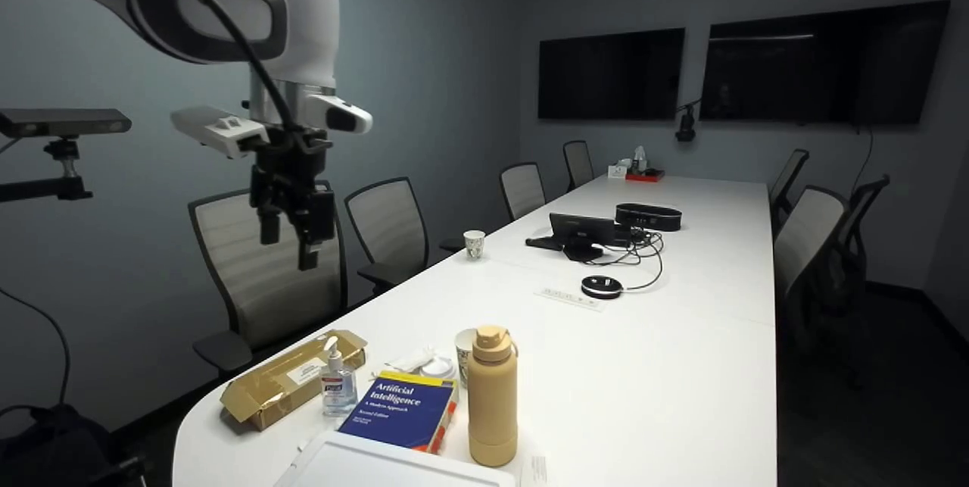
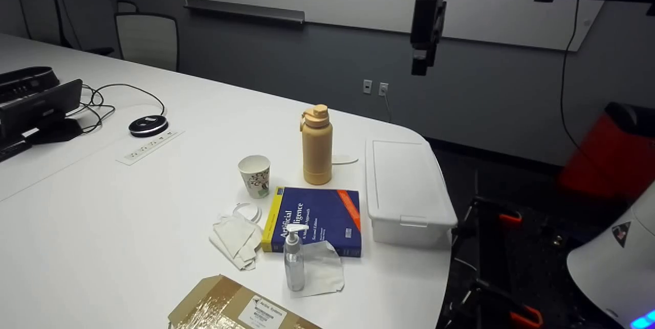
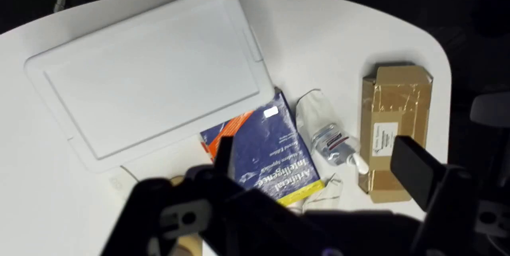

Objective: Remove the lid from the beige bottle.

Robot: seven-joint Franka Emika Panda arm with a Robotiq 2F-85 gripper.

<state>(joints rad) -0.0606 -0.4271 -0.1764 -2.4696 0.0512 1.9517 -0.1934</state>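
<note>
Our jaws are spread and empty, high above the desk (image 2: 128,216). We judge approach as the step in hand: next we should align over the lid (image 2: 317,117), still on the beige bottle (image 2: 317,152), upright beside the book (image 2: 327,211). What it and the closed white box (image 2: 404,180) contain, we cannot see.

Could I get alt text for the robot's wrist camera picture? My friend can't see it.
An open dark gripper, holding nothing, spans the bottom of a downward view of a white table. A beige bottle is mostly hidden behind it at lower left. Higher in the picture, left to right, are a white bin, a blue book, hand sanitizer and a cardboard box.
</note>
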